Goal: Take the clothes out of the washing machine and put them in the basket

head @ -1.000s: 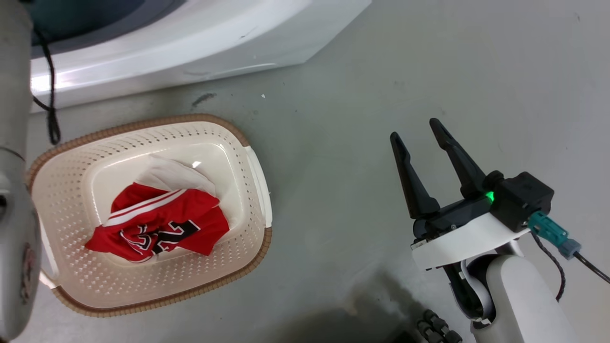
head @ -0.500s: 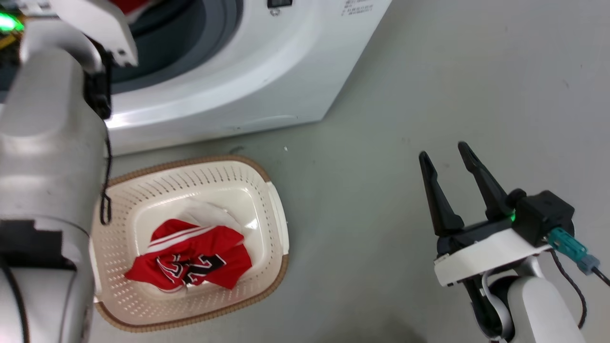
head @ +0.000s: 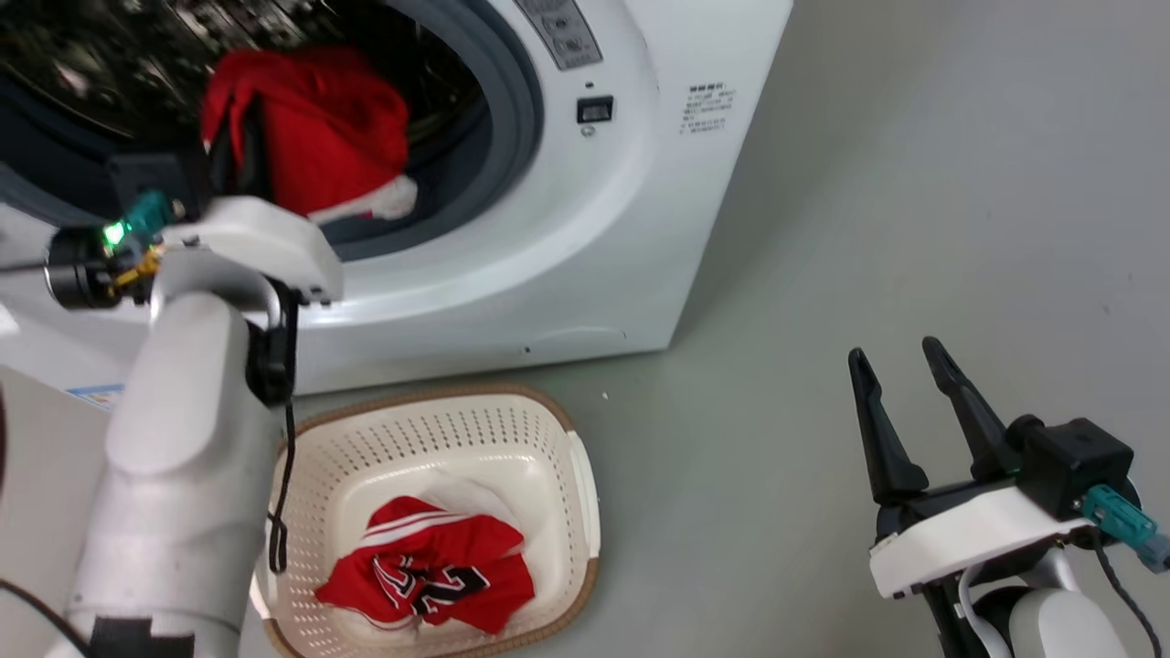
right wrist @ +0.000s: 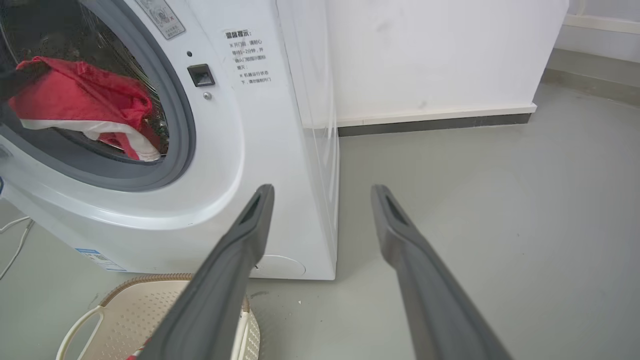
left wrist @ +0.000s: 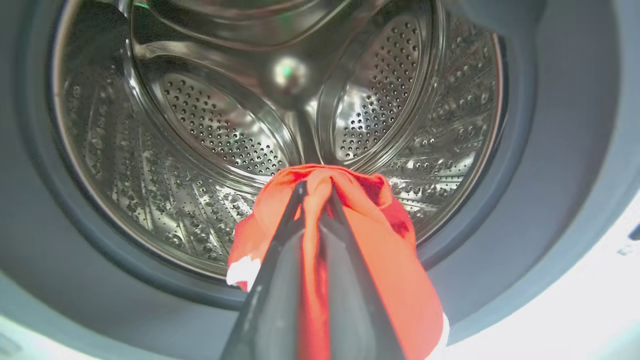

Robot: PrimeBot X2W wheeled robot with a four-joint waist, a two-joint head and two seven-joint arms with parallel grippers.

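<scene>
The white washing machine (head: 585,256) stands open, and its steel drum (left wrist: 215,130) shows behind my left gripper (left wrist: 315,187). That gripper is shut on a red garment with white trim (head: 320,137), held at the porthole mouth and hanging over the grey rim (right wrist: 75,95). In front of the machine, the cream basket (head: 475,397) sits on the floor with a red numbered garment and a white piece (head: 430,576) lying inside. Over bare floor to the right of the basket, my right gripper (head: 894,352) is open and holds nothing; its fingers (right wrist: 250,235) point toward the machine's right front corner.
Grey floor (head: 914,183) stretches to the right of the machine. A white wall with a dark skirting (right wrist: 430,122) runs behind. My pale left forearm (head: 183,475) rises beside the basket's left side. A thin white cable (right wrist: 12,245) lies on the floor to the left.
The head camera has tilted up, bringing the porthole into the picture. My left gripper now shows there, shut on a red garment. The right gripper stays open.
</scene>
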